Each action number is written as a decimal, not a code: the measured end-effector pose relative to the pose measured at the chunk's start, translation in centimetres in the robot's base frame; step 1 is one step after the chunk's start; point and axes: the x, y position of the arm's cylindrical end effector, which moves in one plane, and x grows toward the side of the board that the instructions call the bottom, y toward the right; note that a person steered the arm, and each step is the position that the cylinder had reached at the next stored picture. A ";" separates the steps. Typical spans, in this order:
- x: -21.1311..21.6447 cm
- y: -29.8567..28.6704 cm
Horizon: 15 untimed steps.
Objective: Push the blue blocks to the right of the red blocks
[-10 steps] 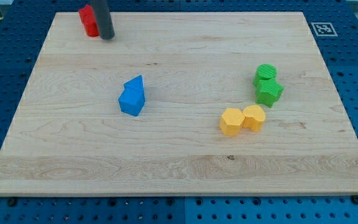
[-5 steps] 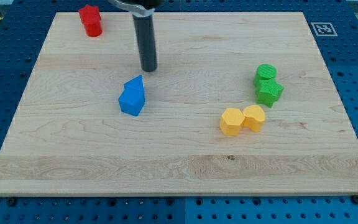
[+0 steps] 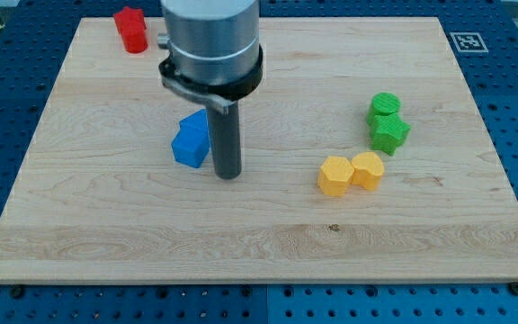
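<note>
Two blue blocks (image 3: 190, 139) sit pressed together left of the board's middle; their shapes are hard to make out. The red blocks (image 3: 130, 29) stand at the view's top left, near the board's far edge. My tip (image 3: 228, 174) rests on the board just to the right of the blue blocks and slightly below them, close beside them; I cannot tell if it touches. The rod and the arm's grey body above it hide part of the board behind.
Two green blocks (image 3: 386, 122) sit together at the view's right. Two yellow blocks (image 3: 351, 173) sit side by side below and left of them. A black-and-white marker (image 3: 467, 40) is at the board's top right corner.
My tip has moved from beside the red blocks at the top left down and right, to the right side of the blue blocks. No block has moved.
</note>
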 end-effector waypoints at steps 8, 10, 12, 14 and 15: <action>-13.2 -2.9; -18.8 -2.6; -21.2 -2.5; -22.0 -2.4; -24.2 -2.3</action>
